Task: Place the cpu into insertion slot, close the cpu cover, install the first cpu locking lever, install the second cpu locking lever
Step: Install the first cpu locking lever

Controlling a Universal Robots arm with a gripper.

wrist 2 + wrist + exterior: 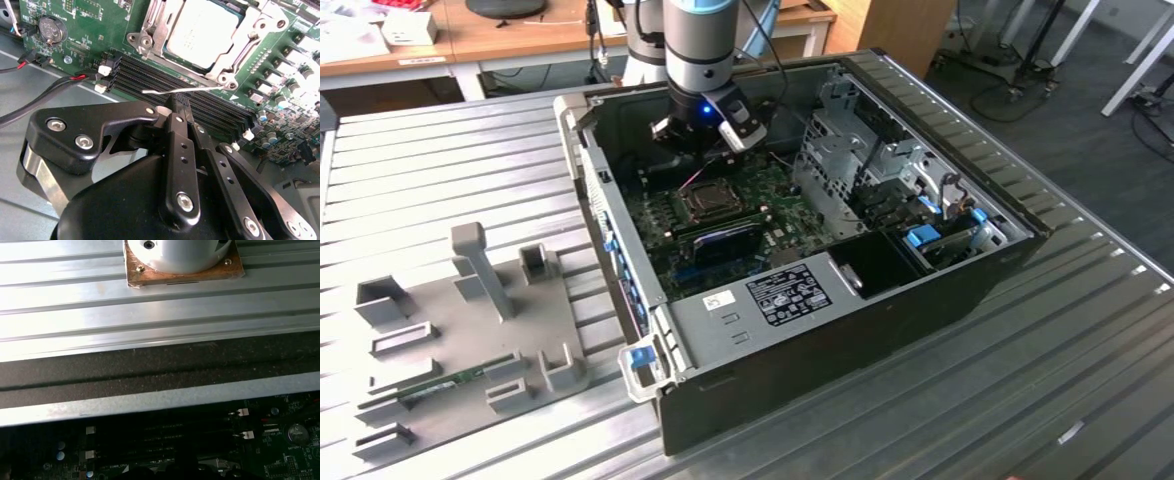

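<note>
The cpu (204, 31) already sits in the insertion slot (150, 30) on the green motherboard (100, 30), and the cpu cover (250, 37) lies closed down over it, its silver frame bordering the chip's pale top. One thin locking lever (182, 90) stands free, reaching out over the black memory slots (150, 75), so at least that lever looks unlatched; whether the other is seated I cannot tell. In the second wrist view the tool (181, 106) is pinched nearly together, its tips at or just beside that lever's wire, though contact is hard to confirm. In the exterior view it hovers inside the open computer case (987, 270) on the desk (454, 160).
</note>
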